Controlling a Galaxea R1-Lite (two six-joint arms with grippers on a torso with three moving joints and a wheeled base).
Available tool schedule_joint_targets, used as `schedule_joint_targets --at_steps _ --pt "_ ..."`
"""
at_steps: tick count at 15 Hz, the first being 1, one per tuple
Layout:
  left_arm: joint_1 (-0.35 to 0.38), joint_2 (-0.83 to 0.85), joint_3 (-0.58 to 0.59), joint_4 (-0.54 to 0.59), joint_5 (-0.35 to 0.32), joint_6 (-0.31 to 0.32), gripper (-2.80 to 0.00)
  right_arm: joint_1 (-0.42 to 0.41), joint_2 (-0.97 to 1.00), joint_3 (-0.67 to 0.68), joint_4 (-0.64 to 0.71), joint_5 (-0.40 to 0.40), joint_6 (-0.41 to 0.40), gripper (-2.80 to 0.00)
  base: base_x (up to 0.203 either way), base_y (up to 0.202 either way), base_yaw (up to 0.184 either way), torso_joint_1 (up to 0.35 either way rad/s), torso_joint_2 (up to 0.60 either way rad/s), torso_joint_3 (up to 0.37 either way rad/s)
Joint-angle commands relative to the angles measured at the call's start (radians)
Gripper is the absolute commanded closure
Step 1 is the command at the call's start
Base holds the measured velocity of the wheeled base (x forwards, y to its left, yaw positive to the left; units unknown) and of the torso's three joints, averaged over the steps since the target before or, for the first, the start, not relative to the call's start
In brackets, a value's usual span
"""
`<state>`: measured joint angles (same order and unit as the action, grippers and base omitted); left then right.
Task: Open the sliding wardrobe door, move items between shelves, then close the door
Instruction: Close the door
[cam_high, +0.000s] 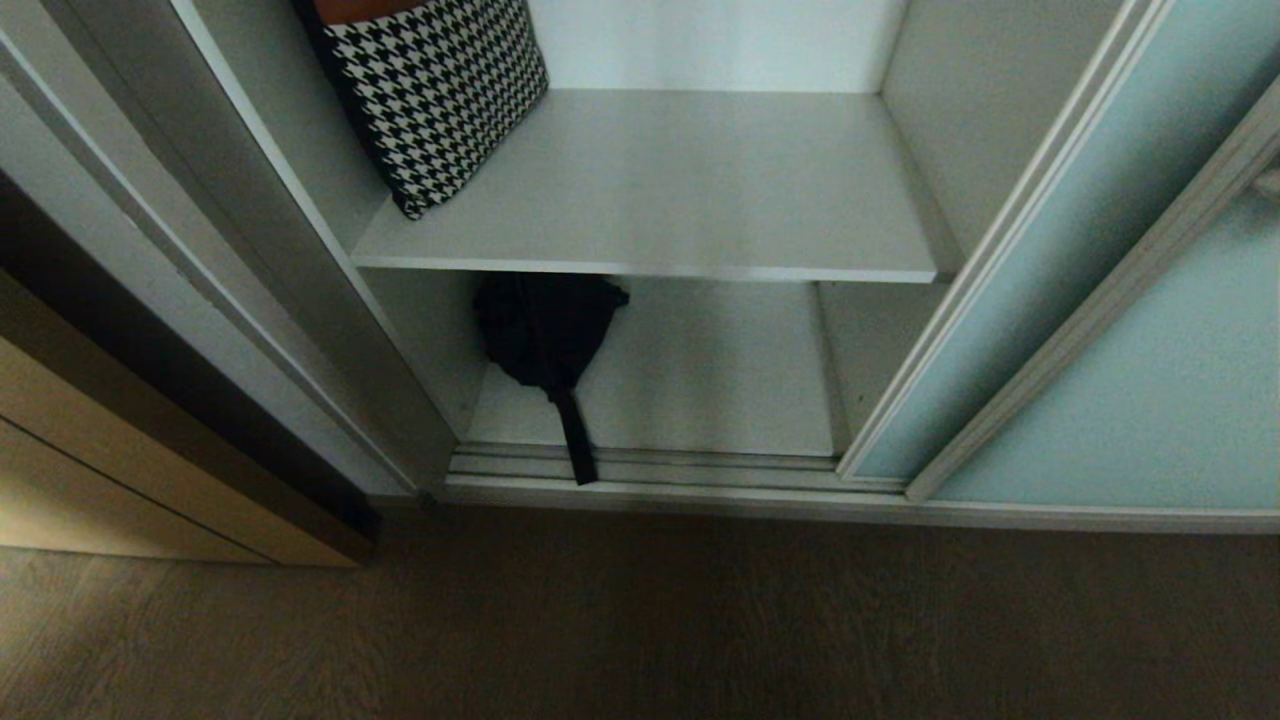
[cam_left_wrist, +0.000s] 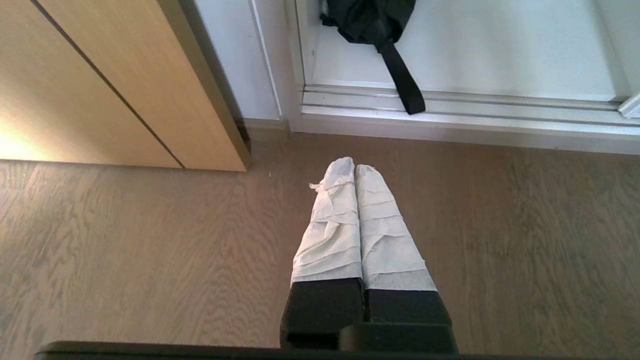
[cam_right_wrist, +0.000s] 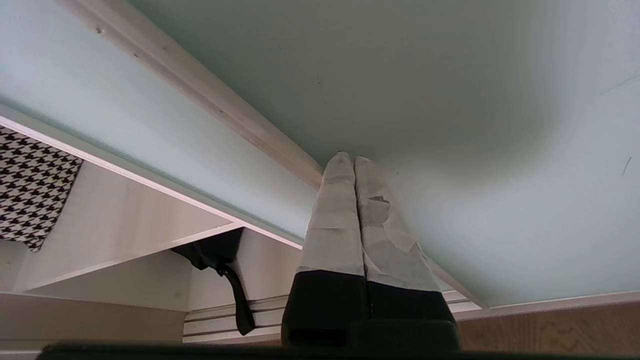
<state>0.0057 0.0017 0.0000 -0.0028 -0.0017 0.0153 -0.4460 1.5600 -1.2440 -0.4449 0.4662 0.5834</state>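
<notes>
1. Head view: the houndstooth bag (cam_high: 435, 95) sits on the upper shelf (cam_high: 660, 190); the black pouch (cam_high: 545, 330) lies beneath it.
2. Left wrist view: the left pincer (cam_left_wrist: 354, 167), fingers together, hangs over the floor (cam_left_wrist: 150, 250).
3. Right wrist view: the right pincer (cam_right_wrist: 348, 160), fingers together, points at the sliding wardrobe door (cam_right_wrist: 450, 100).

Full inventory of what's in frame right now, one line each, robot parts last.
houndstooth bag: 1, black-and-white, orange-brown inside, left end of upper shelf
black pouch bag: 1, black, lower shelf, left
strap: 1, black, trailing from the pouch across the floor track
shelves: 2, pale grey
floor track: 1, silver, ribbed
sliding wardrobe door: pale blue-green glass, pushed right
wooden cabinet front: tan, left
floor: brown wood
left gripper: shut, above floor
right gripper: shut, tips at door glass
</notes>
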Motion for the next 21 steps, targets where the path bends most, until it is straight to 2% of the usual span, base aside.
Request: schedule_joint_targets --at_steps 1,8,12,15,19,21 --pt "0.0 0.001 0.0 0.0 0.0 0.0 0.0 0.013 0.009 -0.002 -0.003 0.003 0.003 0.0 0.0 0.0 0.0 0.0 0.0 0.0" --pt "0.0 0.001 0.0 0.0 0.0 0.0 0.0 0.067 0.019 0.002 -0.003 0.006 -0.004 0.0 0.0 0.0 0.0 0.0 0.0 0.0" --pt "0.0 0.001 0.0 0.0 0.0 0.0 0.0 0.157 0.013 0.0 -0.004 0.005 -0.007 0.0 0.0 0.0 0.0 0.0 0.0 0.0" --pt "0.0 0.001 0.0 0.0 0.0 0.0 0.0 0.278 0.001 -0.001 -0.004 0.004 -0.021 0.0 0.0 0.0 0.0 0.0 0.0 0.0" --pt "0.0 0.001 0.0 0.0 0.0 0.0 0.0 0.498 -0.043 0.018 0.0 -0.051 -0.12 0.0 0.0 0.0 0.0 0.0 0.0 0.0" --pt "0.0 0.001 0.0 0.0 0.0 0.0 0.0 0.597 -0.089 0.091 -0.003 -0.106 -0.194 0.0 0.0 0.0 0.0 0.0 0.0 0.0"
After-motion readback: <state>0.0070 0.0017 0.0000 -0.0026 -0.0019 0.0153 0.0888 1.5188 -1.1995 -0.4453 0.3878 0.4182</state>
